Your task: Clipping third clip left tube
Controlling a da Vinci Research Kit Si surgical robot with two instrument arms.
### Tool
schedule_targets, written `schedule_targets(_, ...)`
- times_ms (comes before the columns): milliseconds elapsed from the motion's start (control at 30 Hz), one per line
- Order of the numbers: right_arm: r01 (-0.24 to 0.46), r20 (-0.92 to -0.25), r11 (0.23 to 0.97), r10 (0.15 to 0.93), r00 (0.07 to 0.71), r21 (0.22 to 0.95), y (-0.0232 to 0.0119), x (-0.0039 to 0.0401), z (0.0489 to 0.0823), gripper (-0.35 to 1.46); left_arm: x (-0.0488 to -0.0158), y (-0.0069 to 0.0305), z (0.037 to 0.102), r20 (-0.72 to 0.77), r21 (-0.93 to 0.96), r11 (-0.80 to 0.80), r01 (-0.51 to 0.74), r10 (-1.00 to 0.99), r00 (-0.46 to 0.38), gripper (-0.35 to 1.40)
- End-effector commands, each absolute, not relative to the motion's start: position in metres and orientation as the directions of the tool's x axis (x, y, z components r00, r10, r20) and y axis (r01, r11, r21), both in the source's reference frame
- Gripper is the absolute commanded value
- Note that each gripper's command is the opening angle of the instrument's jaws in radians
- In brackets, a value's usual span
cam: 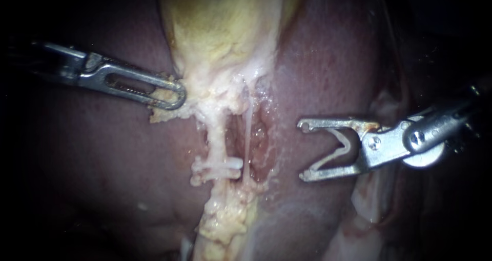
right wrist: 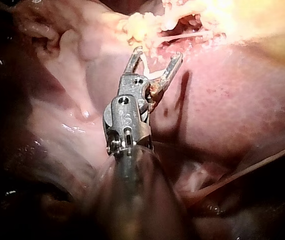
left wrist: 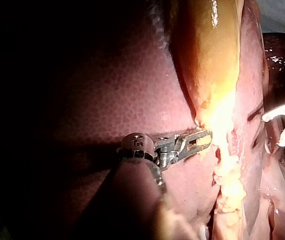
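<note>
Bare liver [cam: 284, 148] lies open between the right instrument's end effector [cam: 303, 151], spread wide around a clip [cam: 341, 140], and the tubes. The thin right tube [cam: 247, 138] stands just before the left tube [cam: 218, 135], barring a straight reach. White clips [cam: 218, 167] cross the left tube's lower stretch. The left instrument's end effector [cam: 171, 94], clamped on the gallbladder [cam: 220, 30], crowds the upper left.

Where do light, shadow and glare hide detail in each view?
Endoscope view: light pools on the pale yellow gallbladder; the edges go black, swallowing the shaft of the steel left instrument. Left wrist view: glare washes out the gallbladder by that instrument's jaws; the dark red liver fades into shadow. Right wrist view: the steel right instrument, holding a white clip, throws a shadow on the liver.
</note>
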State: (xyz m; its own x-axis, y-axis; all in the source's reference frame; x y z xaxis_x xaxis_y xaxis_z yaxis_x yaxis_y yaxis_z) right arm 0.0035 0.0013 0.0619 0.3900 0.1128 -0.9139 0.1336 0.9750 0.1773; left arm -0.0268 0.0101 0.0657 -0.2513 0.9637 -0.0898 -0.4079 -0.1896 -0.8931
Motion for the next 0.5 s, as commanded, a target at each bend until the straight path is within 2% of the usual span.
schedule_targets(33,0.134,-0.914,0.975,0.113,0.39,0.177,0.0013,0.0035,0.0619,0.5,-0.0267,0.0102,0.0656,-0.089,-0.894,-0.189,-0.407,0.964,-0.252,-0.35)
schedule_targets(333,0.134,-0.914,0.975,0.113,0.39,0.178,0.0013,0.0035,0.0619,0.5,-0.0221,0.0146,0.0594,-0.083,-0.912,-0.16,-0.378,0.973,-0.213,-0.35)
schedule_targets(500,0.137,-0.914,0.974,0.114,0.391,0.18,0.0014,0.0036,0.0618,0.5,-0.0209,0.0152,0.0583,-0.088,-0.916,-0.159,-0.37,0.976,-0.2,-0.35)
